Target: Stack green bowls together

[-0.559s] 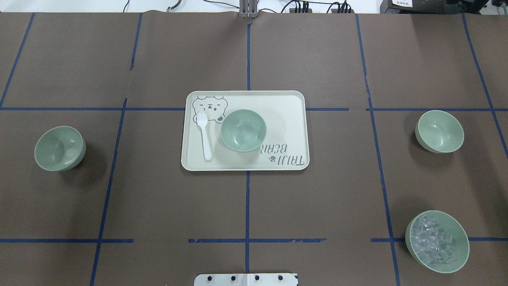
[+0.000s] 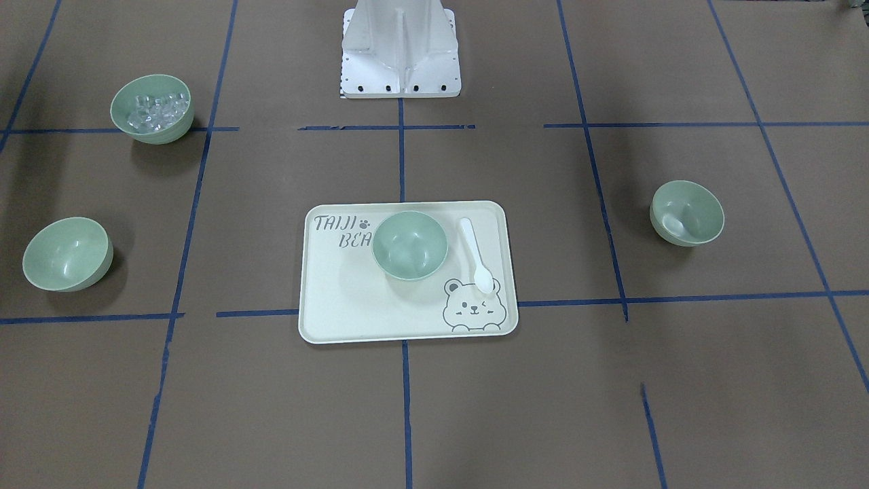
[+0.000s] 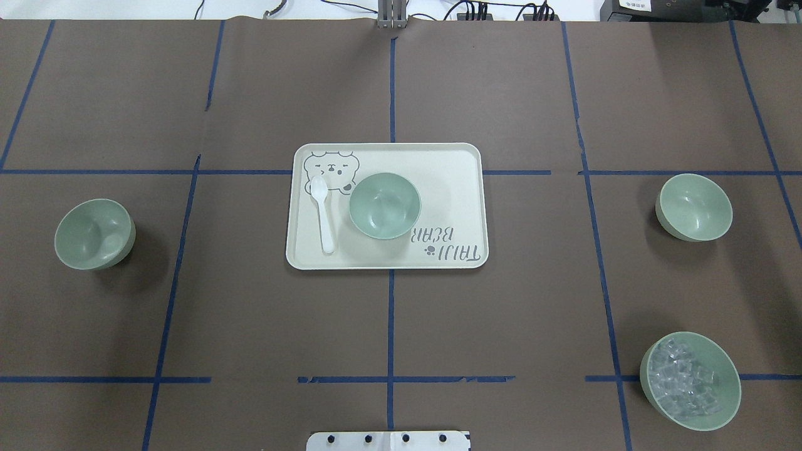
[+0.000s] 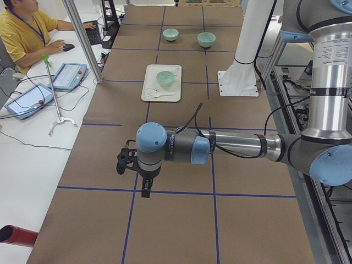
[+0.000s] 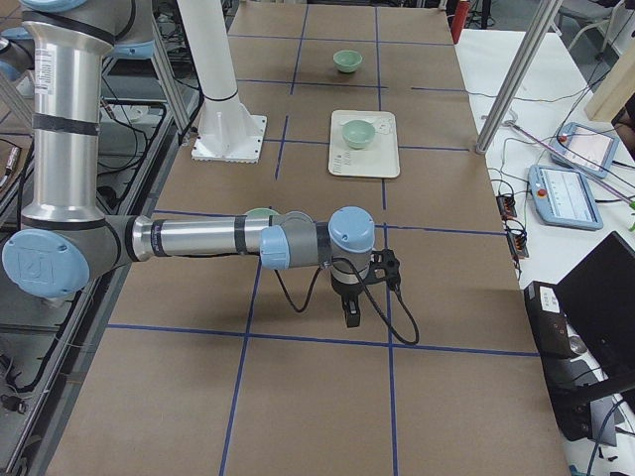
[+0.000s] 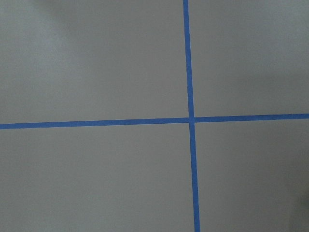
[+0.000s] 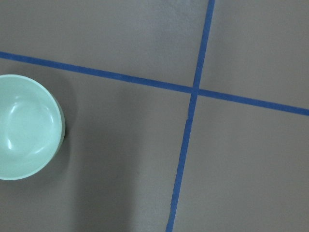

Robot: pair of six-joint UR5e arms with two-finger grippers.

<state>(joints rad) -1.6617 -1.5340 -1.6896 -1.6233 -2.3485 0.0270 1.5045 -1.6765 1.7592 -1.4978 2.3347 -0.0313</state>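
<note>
The green bowls look like thin moulded plastic, so I judge them light, stiff and hard to break. Their glossy skin will be slippery, though, and the curved outer wall offers little bite. The sound hold is a pinch across the rim, one jaw inside and one outside, coming straight down with a modest squeeze, since an empty bowl may tip or skate on the paper-covered bench [image 3: 501, 326].

The left end effector [image 4: 144, 192] and the right end effector [image 5: 349, 319] each hang pointing down above the bench. They show only in the side views, so I cannot tell whether their jaws are parted or closed. All three bowls sit on surfaces, so neither carries one.

The tray bowl [image 3: 384, 205] stands on the cream tray [image 3: 451, 163] just beside a white spoon [image 3: 324, 216], between the two end effectors and well apart from both. The right-hand bowl [image 3: 693, 207] lies off to one side of the right end effector, not beneath it. The left-hand bowl [image 3: 94, 233] is on the left end effector's side, though its wrist view shows only bare paper and blue tape [image 6: 191, 119] below it.

All three are small, round, pale mint green, smooth and unmarked, mouths up, and alike enough to nest. A fourth bowl holding clear cubes [image 3: 690, 381] is not one of them.
</note>
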